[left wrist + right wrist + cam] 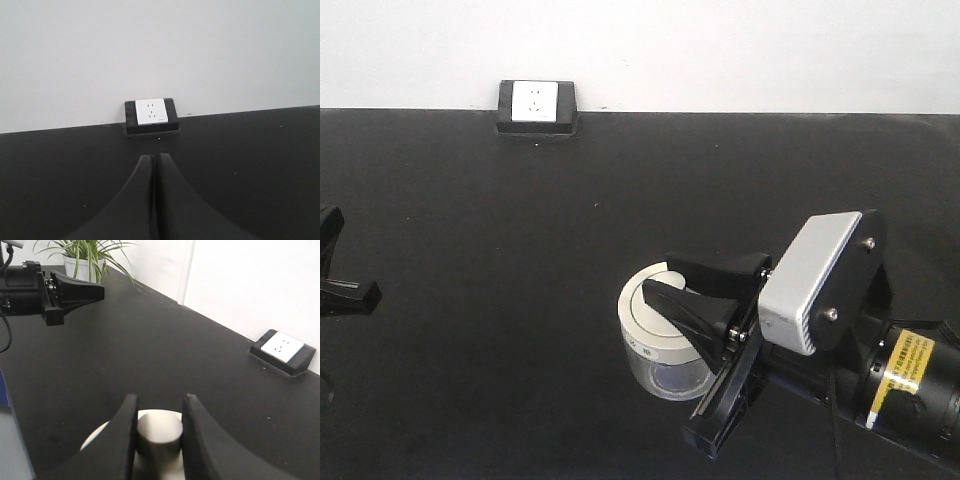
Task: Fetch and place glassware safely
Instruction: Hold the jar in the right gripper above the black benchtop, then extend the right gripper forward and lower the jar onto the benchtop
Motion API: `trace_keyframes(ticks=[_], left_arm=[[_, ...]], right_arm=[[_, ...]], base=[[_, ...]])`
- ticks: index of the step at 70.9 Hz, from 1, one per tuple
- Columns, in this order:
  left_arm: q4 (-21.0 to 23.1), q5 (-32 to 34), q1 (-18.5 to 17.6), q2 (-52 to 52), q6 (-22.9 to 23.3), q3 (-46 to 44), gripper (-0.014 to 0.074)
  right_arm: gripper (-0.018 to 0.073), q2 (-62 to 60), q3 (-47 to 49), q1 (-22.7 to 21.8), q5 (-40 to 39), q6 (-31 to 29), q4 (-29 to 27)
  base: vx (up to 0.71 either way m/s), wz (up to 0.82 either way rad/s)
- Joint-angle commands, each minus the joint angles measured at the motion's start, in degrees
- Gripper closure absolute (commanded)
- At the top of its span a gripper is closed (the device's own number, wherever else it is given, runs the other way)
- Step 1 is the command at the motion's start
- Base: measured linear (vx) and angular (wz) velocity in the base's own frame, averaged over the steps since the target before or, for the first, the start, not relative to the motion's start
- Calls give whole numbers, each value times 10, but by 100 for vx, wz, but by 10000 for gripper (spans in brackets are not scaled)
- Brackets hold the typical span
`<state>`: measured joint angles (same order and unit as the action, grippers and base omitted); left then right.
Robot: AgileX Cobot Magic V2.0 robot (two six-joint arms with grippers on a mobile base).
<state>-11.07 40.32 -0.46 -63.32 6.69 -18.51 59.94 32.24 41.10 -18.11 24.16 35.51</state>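
The glassware [665,372] is a squat clear jar with a cream-white lid [642,318], held right of centre above the black table [520,220]. My right gripper [662,281] comes in from the right and is shut on the lid's central knob [159,432]; its black fingers [125,430] press the knob on both sides. The lid's rim [95,439] shows to the left of the fingers. The jar hangs clear of the table. My left gripper [153,158] is shut and holds nothing, at the table's far left edge [342,292].
A white wall socket in a black box [536,106] sits at the table's back edge against the white wall. A potted green plant [90,255] stands beyond the left arm [60,290]. A blue-grey edge [6,405] borders the table's near side.
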Motion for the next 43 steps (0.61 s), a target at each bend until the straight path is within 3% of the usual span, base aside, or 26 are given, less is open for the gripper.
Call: trace_keyframes(ticks=[1,30,43], left_arm=[[6,46,1,6,5,-12,603],[6,46,1,6,5,-12,603],[6,46,1,6,5,-12,603]], right_arm=[[560,-12,17,0,-47,-1,-9],[560,-11,17,-1,-66,-1,-10],[560,15,17,-3,-100,-31,-25]], base=[[0,0],[0,0],[0,0]])
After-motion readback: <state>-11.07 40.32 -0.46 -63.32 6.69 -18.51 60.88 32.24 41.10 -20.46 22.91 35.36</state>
